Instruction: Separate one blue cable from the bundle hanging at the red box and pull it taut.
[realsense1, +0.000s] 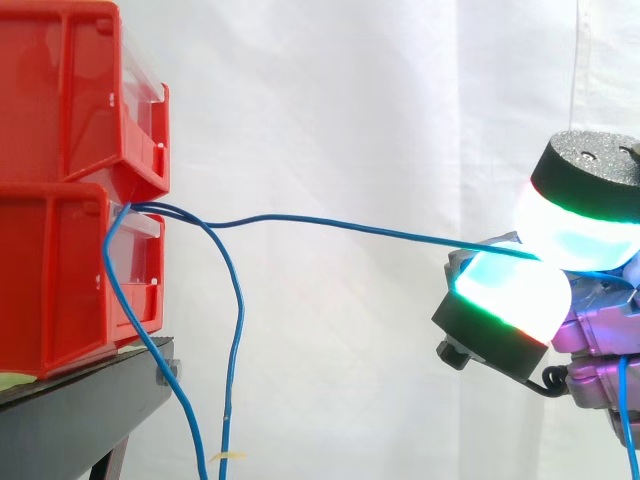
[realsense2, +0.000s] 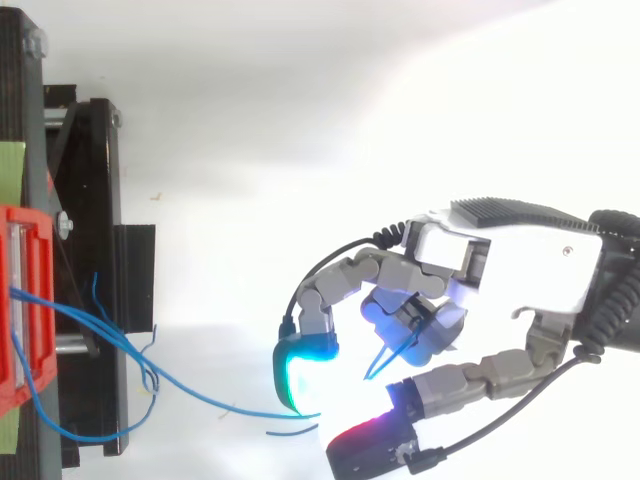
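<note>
Partly cropped hand around blue cable

Bright, soft light on white curtain; harsh glare across top view's right.

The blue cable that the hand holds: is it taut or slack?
Nearly taut. The blue cable runs almost straight from the red box to the hand, pinched between its pads; other cables hang loose.

Backdrop: plain white curtain, softly folded, behind and to the right of the desk.
Furniture: black desk, one slanted leg beneath it.
Light: bright, even.
</note>
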